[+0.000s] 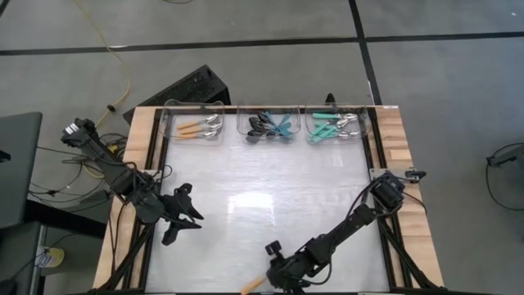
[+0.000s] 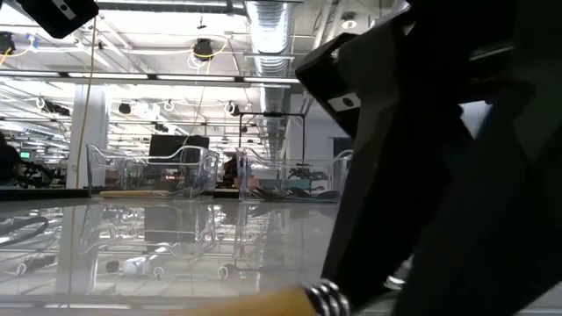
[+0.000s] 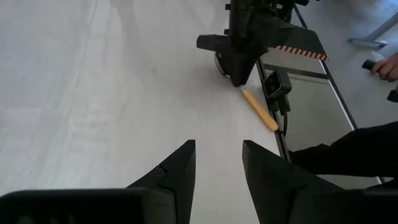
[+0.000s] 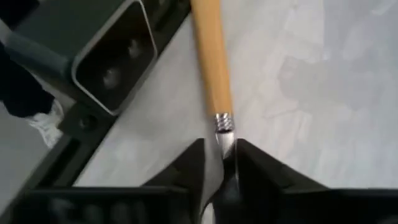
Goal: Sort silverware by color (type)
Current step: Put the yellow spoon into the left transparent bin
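Note:
An orange-handled spoon [image 1: 252, 284] is at the table's near edge; its handle [image 4: 210, 68] sticks out from my right gripper [image 4: 221, 155], which is closing on it. The bowl is hidden under the fingers. My left gripper [image 1: 184, 217] is open and empty above the table's left half, apart from the spoon. More spoons lie in three clear bins at the far edge: orange-handled [image 1: 201, 127], black with teal handles [image 1: 270, 125], silver with teal handles [image 1: 334, 125]. My right gripper is closing on the spoon's silver neck [image 4: 225, 134], just past the handle's ribbed metal collar, between its two fingers. The fingers come from above, slanting down. The orange handle [image 3: 260, 110] points away toward the table's near edge, low over the table; whether it is lifted clear I cannot tell.
The table's metal frame rail [image 4: 106, 56] and the low camera [image 3: 275, 84] run close beside the spoon at the near edge. A person's hand [image 3: 385, 65] and a dark-clothed leg [image 3: 348, 152] show beyond that edge. The white tabletop [image 1: 270, 184] is bare between arms and bins.

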`<state>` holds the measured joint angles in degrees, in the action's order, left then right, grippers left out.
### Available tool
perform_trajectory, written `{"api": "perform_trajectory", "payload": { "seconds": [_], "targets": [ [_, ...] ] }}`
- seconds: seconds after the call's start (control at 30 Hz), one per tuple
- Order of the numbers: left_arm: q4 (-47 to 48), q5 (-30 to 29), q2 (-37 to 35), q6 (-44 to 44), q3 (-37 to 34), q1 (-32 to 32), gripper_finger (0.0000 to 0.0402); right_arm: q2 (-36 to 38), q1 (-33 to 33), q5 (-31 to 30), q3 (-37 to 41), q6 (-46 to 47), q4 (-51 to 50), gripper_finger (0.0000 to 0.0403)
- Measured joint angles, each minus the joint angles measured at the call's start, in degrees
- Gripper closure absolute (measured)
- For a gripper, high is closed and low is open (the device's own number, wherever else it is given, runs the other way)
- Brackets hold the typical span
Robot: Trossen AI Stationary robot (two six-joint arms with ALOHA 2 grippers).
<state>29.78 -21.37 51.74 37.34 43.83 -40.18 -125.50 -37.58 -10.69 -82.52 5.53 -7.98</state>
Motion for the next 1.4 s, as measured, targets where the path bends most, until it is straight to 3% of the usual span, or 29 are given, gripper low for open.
{"api": "perform_trajectory", "payload": {
  "seconds": [0.2, 0.37, 0.6, 0.77, 0.93, 1.07, 1.2, 1.4],
  "targets": [
    [0.3, 0.0, 0.0, 0.7, 0.0, 0.0, 0.0286, -1.0, 0.5, 1.5, 0.0, 3.2, 3.6, 0.037],
    [0.3, -0.3, 0.0, 1.6, 0.0, 0.0, 0.0286, 1.2, 3.2, 2.6, 0.2, 5.2, -0.6, 0.0371],
    [0.0, -2.4, 0.0, 2.7, 0.0, 0.0, 0.0286, 10.7, 10.1, 1.6, 0.3, 5.2, -7.5, 0.0369],
    [-1.4, -5.3, 0.0, 5.8, 0.1, 0.0, 0.0286, 16.9, 18.3, 1.7, 0.1, 4.3, -7.3, 0.037],
    [-1.3, -7.6, 0.0, 9.3, 0.1, 0.0, 0.0286, 19.1, 29.2, 3.4, -3.6, -4.5, -8.3, 0.037],
    [-1.2, -10.0, 0.0, 12.9, 0.1, 0.0, 0.0286, 15.6, 38.4, 9.5, -11.8, -11.0, -8.7, 0.037],
    [-1.4, -15.3, 0.0, 15.9, 0.1, 0.0, 0.0286, 7.7, 47.2, 14.1, -22.3, -11.7, -11.0, 0.037],
    [-1.5, -24.2, 0.0, 19.1, 0.1, 0.0, 0.0286, -4.6, 54.5, 17.2, -37.9, -14.0, -10.8, 0.037]
  ]
}}
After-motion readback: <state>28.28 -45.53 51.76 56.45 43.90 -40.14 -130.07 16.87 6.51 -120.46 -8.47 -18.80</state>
